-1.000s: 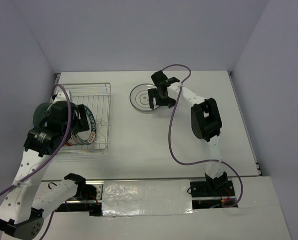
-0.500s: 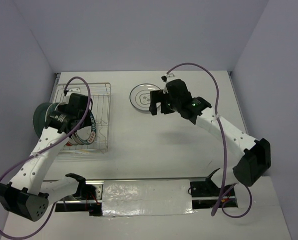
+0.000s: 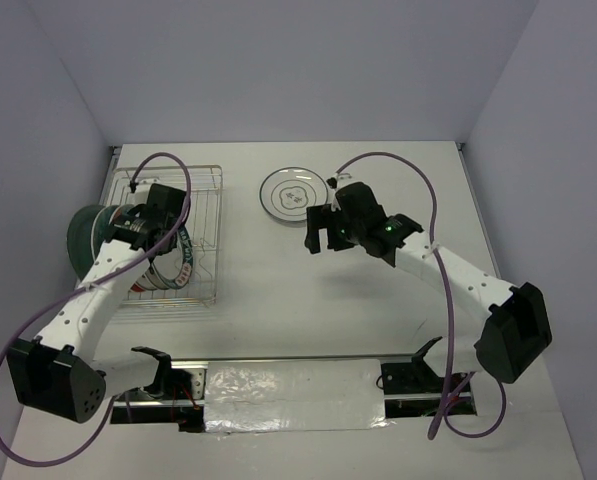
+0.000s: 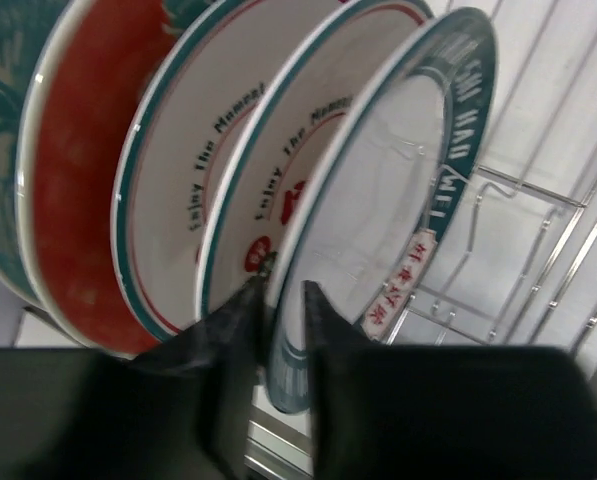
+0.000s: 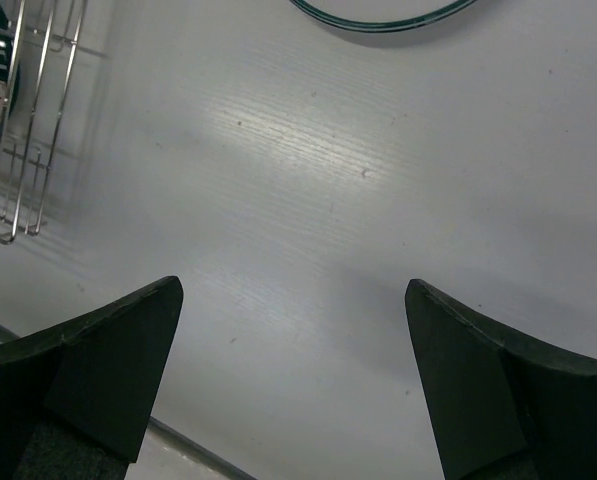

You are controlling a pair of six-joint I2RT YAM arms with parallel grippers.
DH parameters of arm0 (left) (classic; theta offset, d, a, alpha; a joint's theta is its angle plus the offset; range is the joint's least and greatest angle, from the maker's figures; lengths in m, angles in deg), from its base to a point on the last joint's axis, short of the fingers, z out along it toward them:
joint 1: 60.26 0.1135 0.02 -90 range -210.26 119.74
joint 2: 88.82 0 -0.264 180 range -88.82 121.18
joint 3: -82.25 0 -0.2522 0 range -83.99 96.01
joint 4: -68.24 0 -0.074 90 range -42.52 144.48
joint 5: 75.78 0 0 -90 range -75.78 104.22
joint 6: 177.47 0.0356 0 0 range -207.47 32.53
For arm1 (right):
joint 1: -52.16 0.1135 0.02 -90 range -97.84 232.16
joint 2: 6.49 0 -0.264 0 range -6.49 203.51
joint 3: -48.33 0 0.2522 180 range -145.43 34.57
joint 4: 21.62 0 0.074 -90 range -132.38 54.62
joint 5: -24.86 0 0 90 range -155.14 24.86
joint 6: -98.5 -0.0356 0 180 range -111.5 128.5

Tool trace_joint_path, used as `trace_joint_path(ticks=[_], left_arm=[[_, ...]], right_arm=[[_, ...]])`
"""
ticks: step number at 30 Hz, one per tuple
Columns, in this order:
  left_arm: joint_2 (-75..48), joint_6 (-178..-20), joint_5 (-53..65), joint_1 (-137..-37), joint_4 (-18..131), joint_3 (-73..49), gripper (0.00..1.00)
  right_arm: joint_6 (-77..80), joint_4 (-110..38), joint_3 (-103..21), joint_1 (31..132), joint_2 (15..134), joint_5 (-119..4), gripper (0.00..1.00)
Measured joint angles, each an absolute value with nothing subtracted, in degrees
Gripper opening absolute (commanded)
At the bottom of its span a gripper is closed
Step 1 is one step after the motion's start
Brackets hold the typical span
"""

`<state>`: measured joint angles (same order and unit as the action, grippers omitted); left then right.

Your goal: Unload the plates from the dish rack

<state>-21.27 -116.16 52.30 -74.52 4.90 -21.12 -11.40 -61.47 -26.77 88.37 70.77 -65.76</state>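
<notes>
Left gripper (image 4: 283, 300): pressed together on the upper rim of the front plate (image 4: 378, 190), with one finger on each face and the rim in the narrow gap between them.
Front plate: stands on edge, slightly tilted. It is white with a teal lettered rim and red characters. In the top view its face turns toward 3 o'clock and its edge runs from 12 to 6.
Row behind: more plates (image 4: 178, 190) stand on edge close behind it toward 9 o'clock. Two are white with lettering and the next is red.
Teal plate (image 3: 81, 235): last in the row, reaching past the rack's 9 o'clock rail.
Dish rack (image 3: 203, 190): silver wire, on the 9 o'clock side of the table (image 3: 278, 290), with its long axis running 12 to 6. The plates sit in its 6 o'clock half.
Edges and room: the wall (image 3: 48, 120) stands close at the rack's 9 o'clock side. White table surface stretches away from its 3 o'clock rail.
Right gripper (image 5: 293, 290): fingers spread wide and gripping nothing, hanging over the table near its middle, well apart from the rack.
White plate (image 3: 294, 193): lies flat on the table at about 11 o'clock of the right gripper, just beside it. It is near the rack's 3 o'clock rail but not touching it.
</notes>
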Motion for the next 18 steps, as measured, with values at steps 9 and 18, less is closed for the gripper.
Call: trace_joint_path(ticks=[9, 18], left_arm=[[-21.00, -114.60, 52.35, -74.48, 2.84, -19.61, 0.00], [-20.76, -111.52, 52.89, -75.48, -6.21, -5.34, 0.00]], right_arm=[[-12.08, -60.44, -25.46, 88.67, 66.37, -65.79, 1.00], [-14.11, -59.74, -23.91, 88.78, 65.41, -65.04, 1.00]])
